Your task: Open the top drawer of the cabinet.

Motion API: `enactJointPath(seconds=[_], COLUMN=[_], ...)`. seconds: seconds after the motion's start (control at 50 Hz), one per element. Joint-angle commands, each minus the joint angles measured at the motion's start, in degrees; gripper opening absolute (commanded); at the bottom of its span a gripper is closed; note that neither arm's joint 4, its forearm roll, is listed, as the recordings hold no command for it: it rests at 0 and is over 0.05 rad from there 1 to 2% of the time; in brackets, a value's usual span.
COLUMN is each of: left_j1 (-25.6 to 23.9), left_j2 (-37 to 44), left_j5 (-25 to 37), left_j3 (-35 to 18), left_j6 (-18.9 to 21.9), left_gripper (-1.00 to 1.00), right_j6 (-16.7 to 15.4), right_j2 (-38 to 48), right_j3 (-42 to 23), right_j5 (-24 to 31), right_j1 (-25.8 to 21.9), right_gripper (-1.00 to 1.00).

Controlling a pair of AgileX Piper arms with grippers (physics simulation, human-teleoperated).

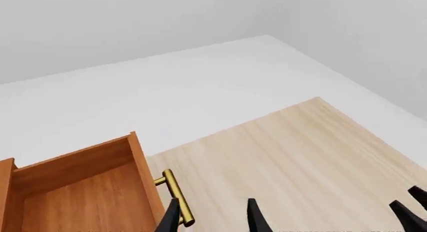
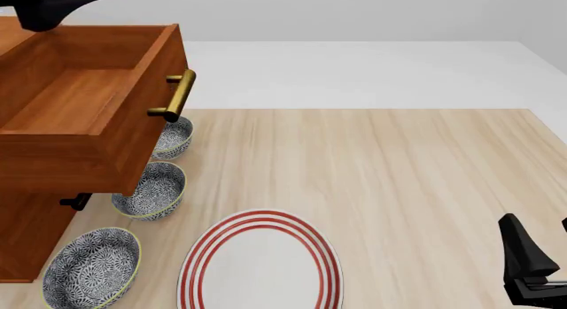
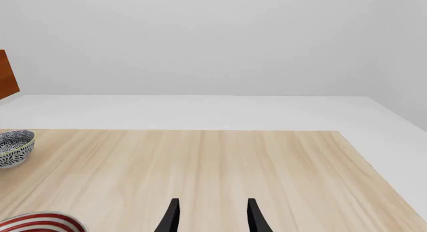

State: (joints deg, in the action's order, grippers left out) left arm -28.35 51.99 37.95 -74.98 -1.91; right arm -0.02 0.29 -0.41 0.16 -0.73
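The reddish-brown cabinet (image 2: 26, 236) stands at the table's left edge. Its top drawer (image 2: 80, 103) is pulled far out, showing an empty wooden inside (image 1: 80, 197). The drawer's brass bar handle (image 2: 177, 95) faces the table's middle. In the left wrist view my left gripper (image 1: 213, 219) is open, with one fingertip (image 1: 171, 218) clear of the handle (image 1: 175, 194) and the other over bare table. My right gripper (image 3: 212, 219) is open and holds nothing, low over the table's near right corner (image 2: 530, 266). Only a dark part of the left arm (image 2: 53, 6) shows in the front view.
Three patterned bowls (image 2: 172, 137) (image 2: 151, 191) (image 2: 91, 266) sit in a row under and beside the open drawer. A red-ringed white plate (image 2: 259, 262) lies at the near edge. The light wooden table (image 2: 399, 176) ends at a white floor.
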Motion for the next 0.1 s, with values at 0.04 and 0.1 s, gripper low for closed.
enactJointPath(seconds=[0.04,0.1], left_j1=[-1.7,-1.7], left_j2=[-0.5,-0.5], left_j5=[0.4,0.3], left_j3=[0.3,0.4], left_j6=[-1.4,-0.9], left_gripper=[1.0,1.0], right_j6=[0.0,0.0], right_j2=[0.0,0.0], right_j3=[0.0,0.0], right_j5=[0.0,0.0], right_j1=[0.0,0.0], right_gripper=[1.0,1.0])
